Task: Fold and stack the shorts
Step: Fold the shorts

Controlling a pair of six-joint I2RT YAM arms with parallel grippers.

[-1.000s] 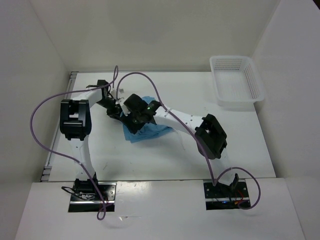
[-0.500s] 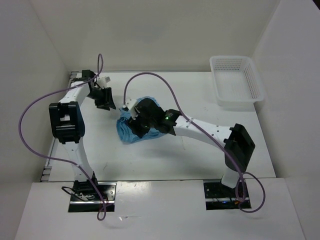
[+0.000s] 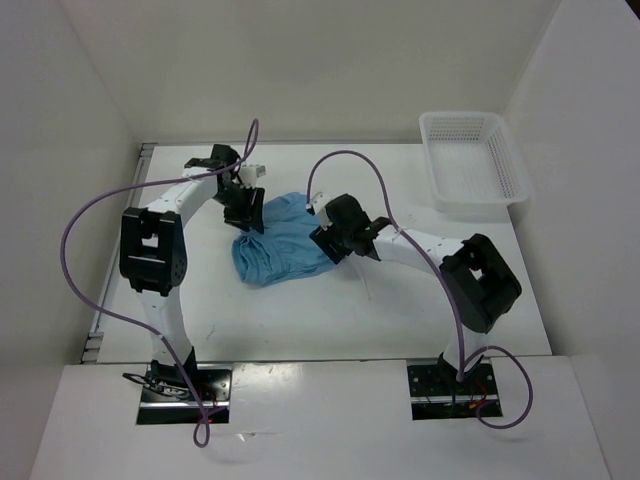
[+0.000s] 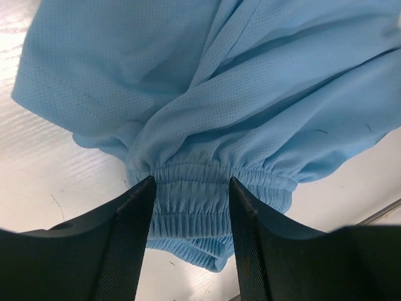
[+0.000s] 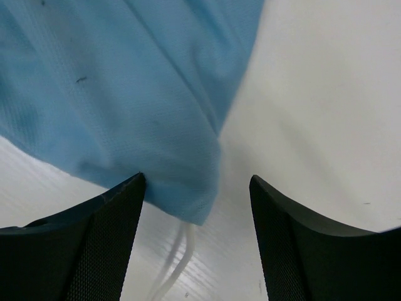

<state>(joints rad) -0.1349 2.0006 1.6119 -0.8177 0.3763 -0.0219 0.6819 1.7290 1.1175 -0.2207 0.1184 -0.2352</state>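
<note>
The shorts [image 3: 285, 247] lie in a loose, rumpled heap on the counter [image 3: 300, 315], left of centre and between the two arms, not folded flat. The left gripper [image 3: 243, 214] sits at the heap's far-left edge. In the left wrist view its fingers [image 4: 133, 241] are about half open and closing on the gathered elastic waistband [image 4: 193, 195], with a bunched section of the band between them but not yet gripped; pleats of cloth radiate away from the band, and the lower edge of the band hangs just below the fingertips. The right gripper [image 3: 330, 243] is at the heap's right edge. In the right wrist view its fingers [image 5: 113, 232] stand wide apart and hold nothing. A corner of the blue cloth reaches into the gap on the side of the left-hand finger in that view, and whether it touches that finger cannot be told; the other finger is clear of the cloth, over bare counter. A thin white drawstring [image 5: 177, 266] trails out from under that corner across the counter. Small dark specks show on the fabric in both wrist views. A white mesh basket [image 3: 478, 207] stands at the far-right corner of the counter, well apart from the shorts and from both grippers.
</note>
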